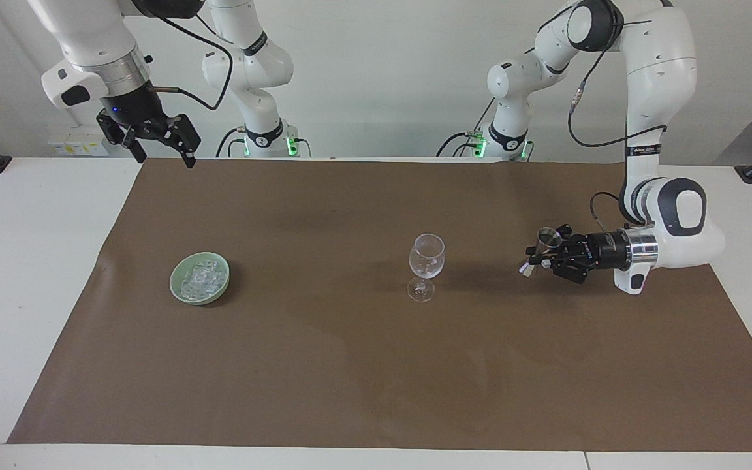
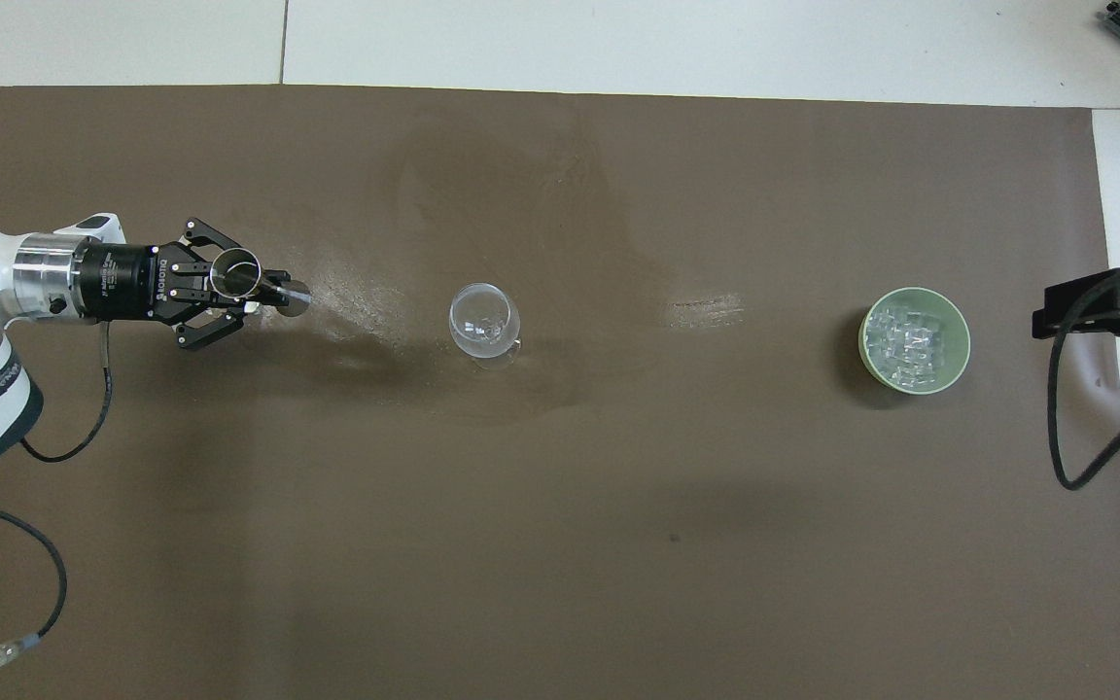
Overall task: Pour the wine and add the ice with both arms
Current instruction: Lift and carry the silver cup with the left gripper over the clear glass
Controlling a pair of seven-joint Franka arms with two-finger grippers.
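A clear stemmed wine glass (image 1: 426, 261) (image 2: 484, 319) stands upright mid-mat. The ice (image 1: 201, 277) (image 2: 910, 340) lies heaped in a pale green bowl (image 1: 173, 282) (image 2: 864, 335) toward the right arm's end. My left gripper (image 1: 542, 256) (image 2: 263, 287) reaches in sideways well above the mat, shut on a small metal jigger (image 1: 549, 237) (image 2: 234, 273), a short way from the glass toward the left arm's end. Whether the jigger holds wine I cannot tell. My right gripper (image 1: 164, 147) hangs open and empty, high over the mat's edge at the right arm's end, waiting.
A brown mat (image 1: 376, 365) (image 2: 560, 544) covers most of the white table (image 1: 30, 261). A wet sheen marks the mat (image 2: 356, 301) between the jigger and the glass. The right arm's black cable (image 2: 1066, 428) hangs over the mat's edge beside the bowl.
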